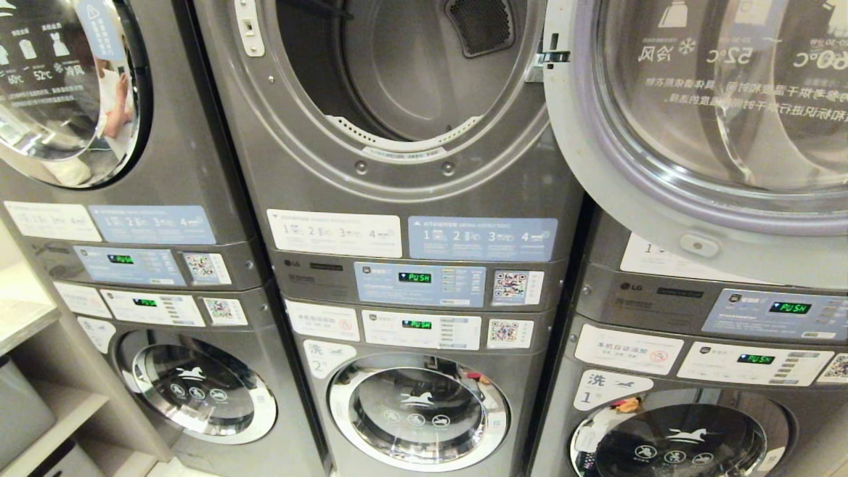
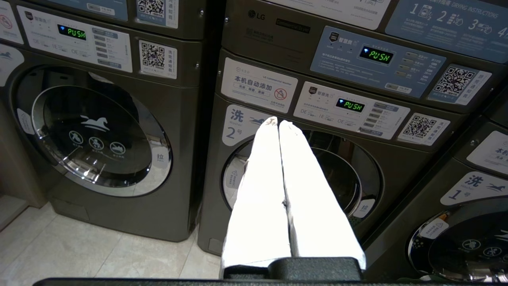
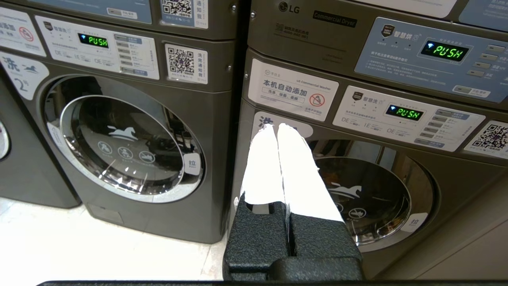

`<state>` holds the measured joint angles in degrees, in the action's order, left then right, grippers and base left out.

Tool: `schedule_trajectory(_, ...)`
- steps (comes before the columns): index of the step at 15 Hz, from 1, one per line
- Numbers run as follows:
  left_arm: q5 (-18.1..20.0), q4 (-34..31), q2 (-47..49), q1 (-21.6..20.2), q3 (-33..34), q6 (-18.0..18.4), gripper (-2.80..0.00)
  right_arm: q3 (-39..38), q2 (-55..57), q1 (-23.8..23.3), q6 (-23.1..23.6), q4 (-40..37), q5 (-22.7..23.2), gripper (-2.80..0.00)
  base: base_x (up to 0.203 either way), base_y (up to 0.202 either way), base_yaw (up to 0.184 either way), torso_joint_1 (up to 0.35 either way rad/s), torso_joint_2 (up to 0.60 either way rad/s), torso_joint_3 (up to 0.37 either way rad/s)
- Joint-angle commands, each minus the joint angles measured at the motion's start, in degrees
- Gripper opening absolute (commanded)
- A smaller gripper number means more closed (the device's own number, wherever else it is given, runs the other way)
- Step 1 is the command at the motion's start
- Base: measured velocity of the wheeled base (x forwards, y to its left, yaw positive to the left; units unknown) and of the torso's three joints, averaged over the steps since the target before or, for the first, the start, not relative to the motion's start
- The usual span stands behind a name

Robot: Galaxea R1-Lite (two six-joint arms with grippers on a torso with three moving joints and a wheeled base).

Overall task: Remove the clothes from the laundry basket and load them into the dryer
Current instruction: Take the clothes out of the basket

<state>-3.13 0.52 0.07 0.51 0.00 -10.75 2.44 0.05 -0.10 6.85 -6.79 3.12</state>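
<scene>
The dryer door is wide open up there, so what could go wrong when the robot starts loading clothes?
1. The open dryer door swings out on the right, so the right arm might bump it when reaching up.
2. The dryer drum sits high above the washer, so clothes could slip off the lip and drop to the floor.
3. No laundry basket or clothes show, and both the left gripper and right gripper have shut, empty jaws.

Dryer drum top cut off.
</scene>
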Motion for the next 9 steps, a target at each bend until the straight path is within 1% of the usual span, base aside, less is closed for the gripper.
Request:
schedule_trajectory(1,-0.03,0.02,-0.07,0.02,1.13,-0.06,-2.80,-0.06,-0.05,0.01,-0.08,0.02,0.04,-2.80,0.000,0.000,0.000,0.000,0.00,0.000)
schedule_trajectory(8,-0.12,0.09,-0.07,-0.07,1.14,-0.32,-2.80,-0.06,-0.05,0.01,-0.35,0.02,-0.14,-2.80,0.000,0.000,0.000,0.000,0.00,0.000)
schedule_trajectory(9,-0.12,0.09,-0.07,0.01,1.14,-0.23,-2.80,0.01,-0.05,0.01,-0.50,0.02,-0.19,-2.80,0.000,0.000,0.000,-0.051,0.14,0.061)
